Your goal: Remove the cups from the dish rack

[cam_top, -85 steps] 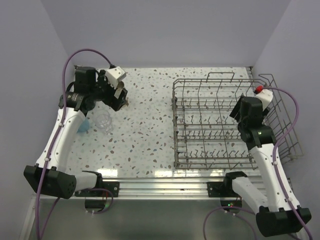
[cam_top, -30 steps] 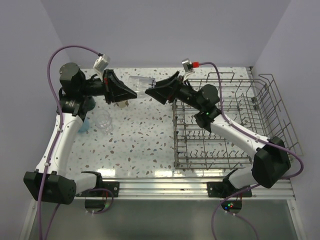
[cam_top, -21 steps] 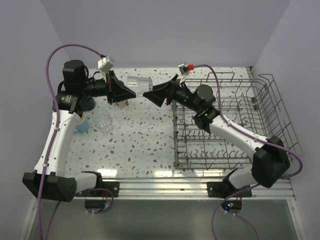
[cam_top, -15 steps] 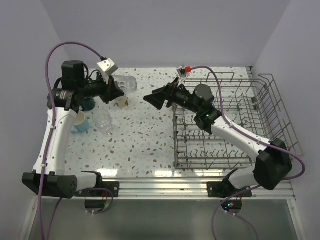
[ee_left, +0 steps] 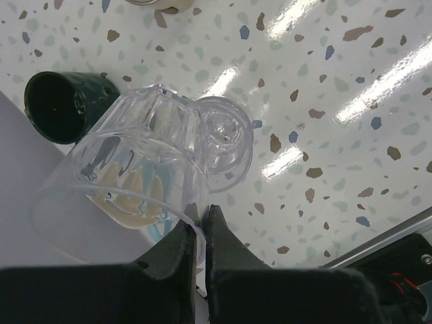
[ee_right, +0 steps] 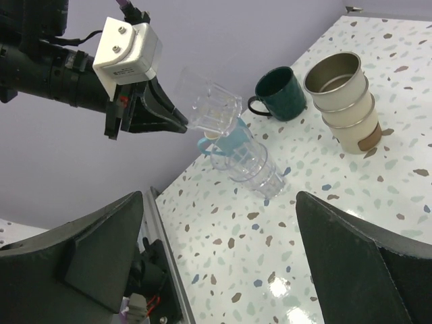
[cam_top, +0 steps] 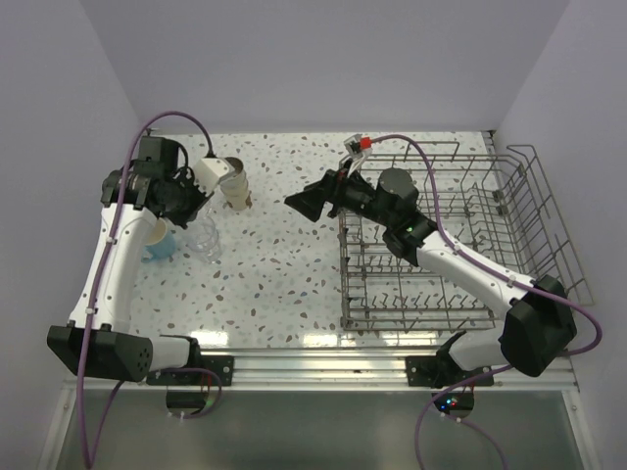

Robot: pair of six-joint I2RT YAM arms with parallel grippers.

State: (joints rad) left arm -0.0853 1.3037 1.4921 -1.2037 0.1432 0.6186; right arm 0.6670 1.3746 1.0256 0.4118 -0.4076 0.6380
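My left gripper (ee_left: 200, 210) is shut on the rim of a clear glass tumbler (ee_left: 135, 169), held tilted above the table's left side. Under it stands a second clear tumbler (ee_left: 224, 138), beside a dark teal mug (ee_left: 59, 104) and a light blue mug (ee_right: 228, 138). The right wrist view shows the left gripper (ee_right: 152, 111) holding that tumbler (ee_right: 212, 108). Stacked metallic tumblers (cam_top: 235, 184) stand behind them. My right gripper (cam_top: 299, 203) hangs open and holds nothing, just left of the grey wire dish rack (cam_top: 451, 245).
The rack's tall wire sides (cam_top: 554, 235) fill the right half of the table. The right arm (cam_top: 441, 250) reaches across the rack's left edge. The speckled tabletop (cam_top: 284, 274) lies between the cups and the rack. A metal rail (cam_top: 313, 364) runs along the near edge.
The left gripper has carried the clear tumbler left and down, over the cups on the table. The right gripper let go of it, opened wide and drew back slightly toward the rack.
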